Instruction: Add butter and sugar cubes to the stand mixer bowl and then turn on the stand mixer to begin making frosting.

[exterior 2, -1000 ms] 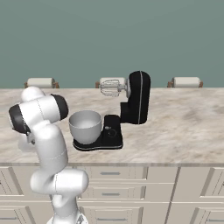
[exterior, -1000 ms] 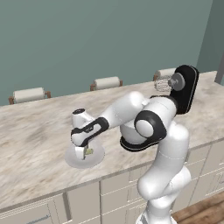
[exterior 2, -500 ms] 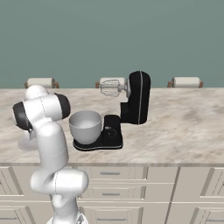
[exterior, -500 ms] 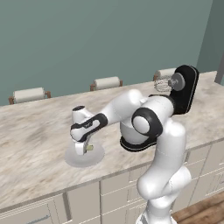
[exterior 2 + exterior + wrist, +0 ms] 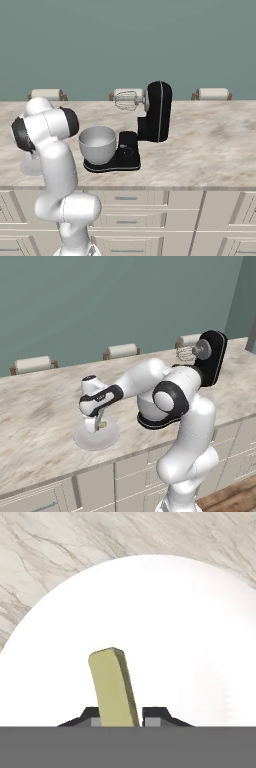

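My gripper [image 5: 97, 427] points down over the white plate [image 5: 113, 432] on the left part of the marble counter. In the hand view the gripper [image 5: 121, 718] is shut on the butter [image 5: 114, 684], a pale yellow-green stick that rises between the two dark fingertips [image 5: 92, 714] over the plate [image 5: 180, 632]. The butter [image 5: 103, 425] peeks out beside the fingers. The black stand mixer [image 5: 159, 112] stands to the right with its head tilted up, and the stand mixer bowl [image 5: 97, 145] sits on its base. The sugar cubes are out of view.
The wire whisk [image 5: 126, 100] hangs from the raised mixer head above the bowl. Chair backs [image 5: 121, 350] line the counter's far side. The counter's front edge [image 5: 100, 461] runs just below the plate, with drawers beneath.
The hand has barely moved over the plate and its jaws are closed on the butter stick. The mixer and bowl have not moved.
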